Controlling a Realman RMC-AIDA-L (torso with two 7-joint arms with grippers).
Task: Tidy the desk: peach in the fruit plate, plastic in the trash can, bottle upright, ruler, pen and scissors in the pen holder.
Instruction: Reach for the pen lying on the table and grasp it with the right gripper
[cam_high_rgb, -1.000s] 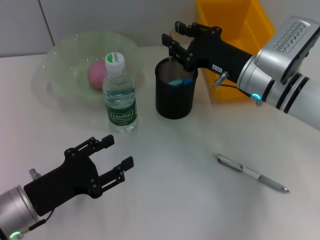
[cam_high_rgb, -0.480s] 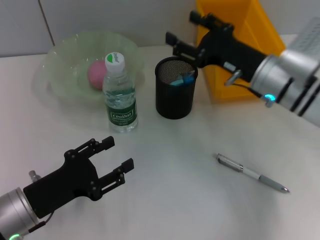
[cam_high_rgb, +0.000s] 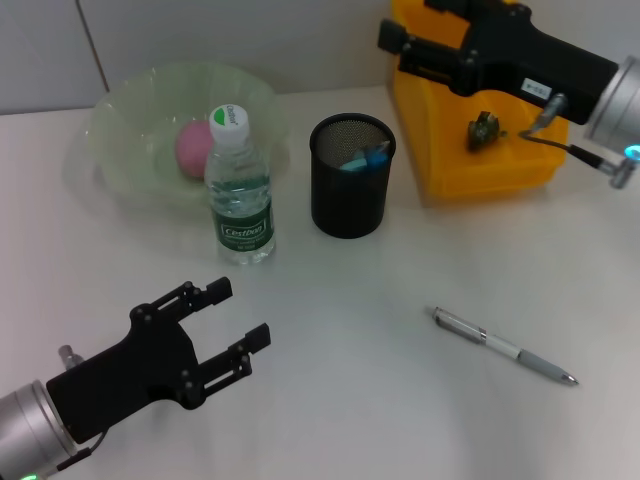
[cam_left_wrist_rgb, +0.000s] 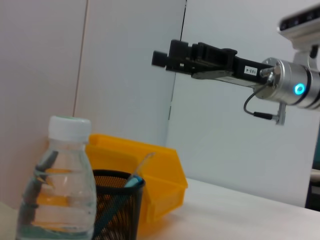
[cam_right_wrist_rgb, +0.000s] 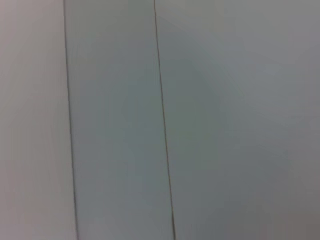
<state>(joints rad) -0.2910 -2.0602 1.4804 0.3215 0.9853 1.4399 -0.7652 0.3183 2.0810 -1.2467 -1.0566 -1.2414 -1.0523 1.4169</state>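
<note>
A silver pen lies on the white desk at the front right. The black mesh pen holder stands mid-desk with blue-handled items inside. The water bottle stands upright to its left. A pink peach lies in the pale green fruit plate. My right gripper is open and empty, high above the yellow bin. My left gripper is open and empty, low at the front left. The left wrist view shows the bottle, the pen holder and the right gripper.
The yellow bin stands at the back right, touching the wall side, and shows in the left wrist view. Bare desk lies between my left gripper and the pen. The right wrist view shows only the grey wall.
My right gripper has moved from just above the pen holder back and to the right, over the yellow bin. The left arm has hardly moved.
</note>
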